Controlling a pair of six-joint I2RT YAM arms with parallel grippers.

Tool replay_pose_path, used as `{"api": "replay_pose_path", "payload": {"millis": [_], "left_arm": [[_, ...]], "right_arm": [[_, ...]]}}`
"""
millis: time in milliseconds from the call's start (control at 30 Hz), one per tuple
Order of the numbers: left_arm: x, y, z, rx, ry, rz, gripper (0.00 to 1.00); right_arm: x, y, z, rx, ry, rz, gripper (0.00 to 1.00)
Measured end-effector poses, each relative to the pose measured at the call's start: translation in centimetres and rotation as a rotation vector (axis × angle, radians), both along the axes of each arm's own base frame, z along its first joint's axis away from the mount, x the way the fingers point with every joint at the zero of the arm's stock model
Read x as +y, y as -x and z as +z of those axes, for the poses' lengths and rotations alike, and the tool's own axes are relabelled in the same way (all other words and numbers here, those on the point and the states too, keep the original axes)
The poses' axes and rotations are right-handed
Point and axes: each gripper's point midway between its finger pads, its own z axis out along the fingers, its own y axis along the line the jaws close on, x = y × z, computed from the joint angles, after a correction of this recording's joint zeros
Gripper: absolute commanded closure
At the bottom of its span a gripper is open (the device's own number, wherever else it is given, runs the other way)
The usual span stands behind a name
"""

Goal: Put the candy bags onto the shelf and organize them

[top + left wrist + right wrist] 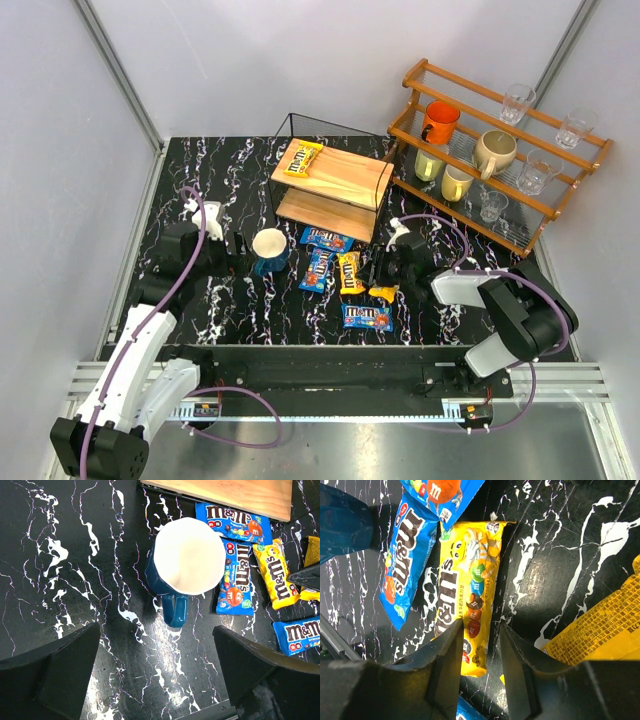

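One yellow candy bag [300, 158] lies on the top board of the shelf [345, 180]. Three blue bags [326, 239] [320, 270] [367, 317] and two yellow bags [350, 272] [383, 293] lie on the table in front of the shelf. My right gripper [381, 272] is low over the yellow bags. In the right wrist view its jaws [480, 630] stand narrowly open astride the near end of a flat yellow bag [470, 580]. Another yellow bag [600, 625] lies to the right, back side up. My left gripper [157, 680] is wide open and empty, just left of the mug.
A blue mug [270, 250] with a white inside stands left of the bags, also in the left wrist view [187, 560]. A larger orange-brown rack [500, 150] with mugs and glasses stands at the back right. Walls enclose the table.
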Motion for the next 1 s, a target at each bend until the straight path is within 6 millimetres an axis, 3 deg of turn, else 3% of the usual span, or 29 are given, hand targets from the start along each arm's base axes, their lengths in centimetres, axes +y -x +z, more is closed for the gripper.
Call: {"api": "replay_pose_path", "payload": {"millis": [300,633,733,1000], "left_arm": [[0.0,0.0,0.0,0.0,0.0,0.0,0.01],[0.0,0.0,0.0,0.0,0.0,-0.002,0.01],[0.0,0.0,0.0,0.0,0.0,-0.002,0.01],[-0.1,0.0,0.0,0.0,0.0,-0.004,0.01]], "right_arm": [[0.3,-0.3,0.1,-0.001,-0.019,-0.009,0.52],[0.7,-0.4,-0.2,0.006,-0.038,-0.004,0.61],[0.8,-0.4,-0.3,0.007,-0.044,-0.002,0.67],[1.1,-0.3,-0.1,0.019,-0.062,0.004,0.96]]}}
